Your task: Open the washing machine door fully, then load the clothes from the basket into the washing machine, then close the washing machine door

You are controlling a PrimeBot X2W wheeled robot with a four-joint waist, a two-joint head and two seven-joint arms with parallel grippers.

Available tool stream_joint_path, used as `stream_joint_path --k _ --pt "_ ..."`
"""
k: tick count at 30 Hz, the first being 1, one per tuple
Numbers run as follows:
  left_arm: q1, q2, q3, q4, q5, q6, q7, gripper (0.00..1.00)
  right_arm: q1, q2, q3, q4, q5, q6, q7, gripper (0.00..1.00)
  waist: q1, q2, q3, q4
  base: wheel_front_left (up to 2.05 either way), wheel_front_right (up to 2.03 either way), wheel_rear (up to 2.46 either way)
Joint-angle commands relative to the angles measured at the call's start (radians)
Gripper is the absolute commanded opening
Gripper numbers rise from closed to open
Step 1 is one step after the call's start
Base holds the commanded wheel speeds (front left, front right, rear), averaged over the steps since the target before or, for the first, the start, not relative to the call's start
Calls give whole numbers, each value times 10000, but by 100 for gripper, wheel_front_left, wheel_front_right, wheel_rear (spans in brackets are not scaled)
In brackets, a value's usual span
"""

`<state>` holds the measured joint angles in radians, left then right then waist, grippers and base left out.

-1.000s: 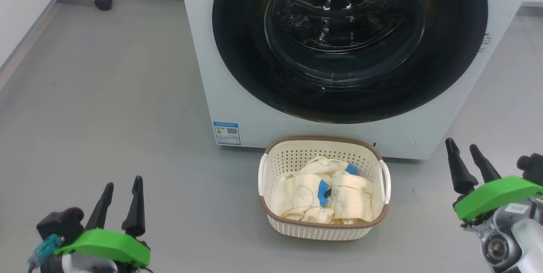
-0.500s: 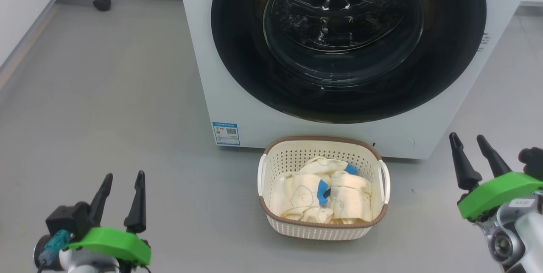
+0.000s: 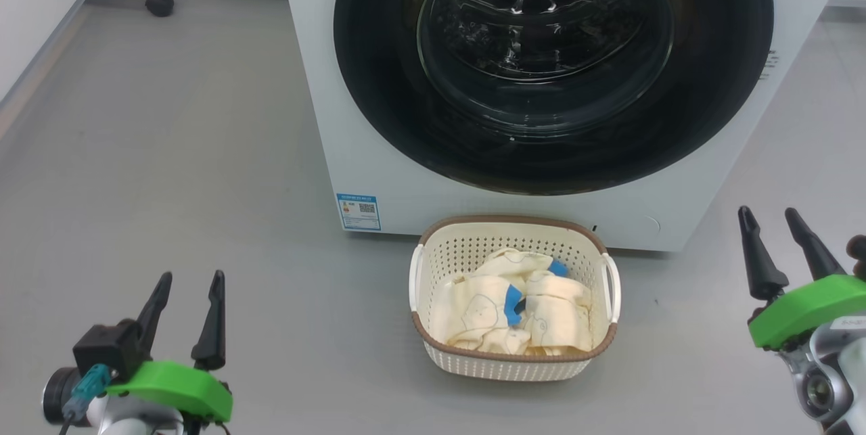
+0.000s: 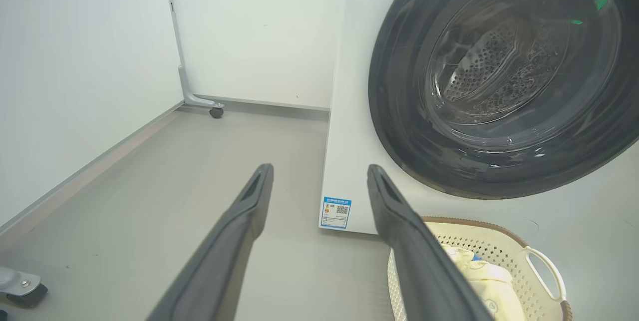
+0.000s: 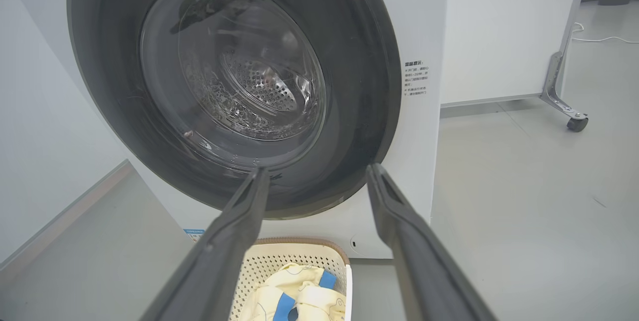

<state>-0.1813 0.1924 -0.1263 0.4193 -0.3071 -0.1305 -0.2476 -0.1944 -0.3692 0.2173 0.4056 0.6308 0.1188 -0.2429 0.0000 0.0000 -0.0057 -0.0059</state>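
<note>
The white washing machine [image 3: 379,171] [image 4: 349,171] [image 5: 419,171] stands ahead, its round black-rimmed glass door [image 3: 548,63] [image 4: 504,81] [image 5: 234,81] flat against the front. On the floor before it sits the cream basket [image 3: 512,362] [image 4: 479,241] [image 5: 294,256] holding pale yellow clothes [image 3: 521,306] [image 4: 486,281] [image 5: 299,296] with blue patches. My left gripper [image 3: 189,278] [image 4: 319,168] hovers open at the lower left, well left of the basket. My right gripper [image 3: 768,213] [image 5: 317,168] is open at the lower right, beside the machine's right corner. Both hold nothing.
Grey floor [image 3: 169,151] spreads to the left of the machine up to a white wall. A metal stand leg with a caster [image 3: 159,3] [image 4: 215,111] is at the far left; another caster [image 5: 577,124] stands to the right of the machine.
My right gripper has drifted rightward and slightly up in the head view. The left gripper shifted a little. The whole head picture slid slightly, so the camera moved.
</note>
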Motion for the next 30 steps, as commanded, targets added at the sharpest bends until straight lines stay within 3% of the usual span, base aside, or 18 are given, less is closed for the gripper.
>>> stream_joint_path --k 1,20,30 --pt "-573 336 450 -212 -23 -2 -141 100 -190 -277 -14 -245 -101 119 -132 100 0 0 7 -12 0 0 0" --pt "-676 463 390 -1 422 144 -141 100 -168 -185 -117 -376 -158 119 -152 100 0 0 76 -88 3 3 -5" --pt "-751 509 338 -22 630 224 -141 100 -209 -244 -183 -402 -151 119 -155 100 0 0 123 -156 67 67 -134"
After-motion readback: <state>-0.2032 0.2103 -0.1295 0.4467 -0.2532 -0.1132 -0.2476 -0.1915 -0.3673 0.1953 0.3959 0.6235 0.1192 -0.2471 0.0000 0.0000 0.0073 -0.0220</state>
